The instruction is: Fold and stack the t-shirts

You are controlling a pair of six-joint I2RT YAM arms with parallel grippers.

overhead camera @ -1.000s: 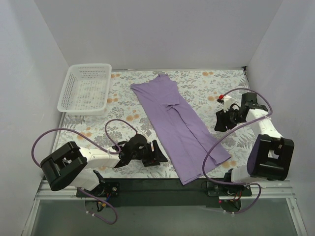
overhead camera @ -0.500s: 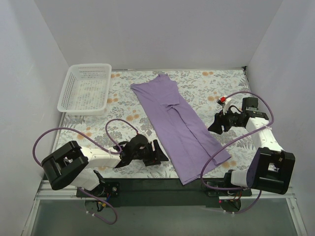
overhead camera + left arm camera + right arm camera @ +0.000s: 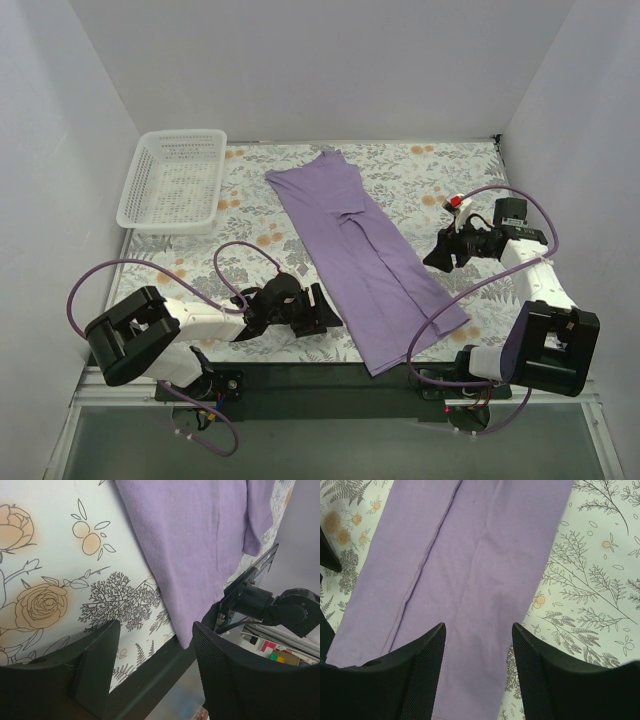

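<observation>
The t-shirt (image 3: 365, 255) is lying folded lengthwise, crosswise folds not yet done. The left gripper (image 3: 322, 312) and right gripper (image 3: 437, 252) are flanking it, jaws apart, empty.

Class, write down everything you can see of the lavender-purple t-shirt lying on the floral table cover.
The plain lavender-purple cotton-looking t-shirt is folded lengthwise into a long narrow strip, with a fold line down it and a small pucker midway. It lies flat and diagonal on the floral-patterned table cover, running from far centre to the near edge. The left gripper and right gripper flank it, open, holding nothing.
</observation>
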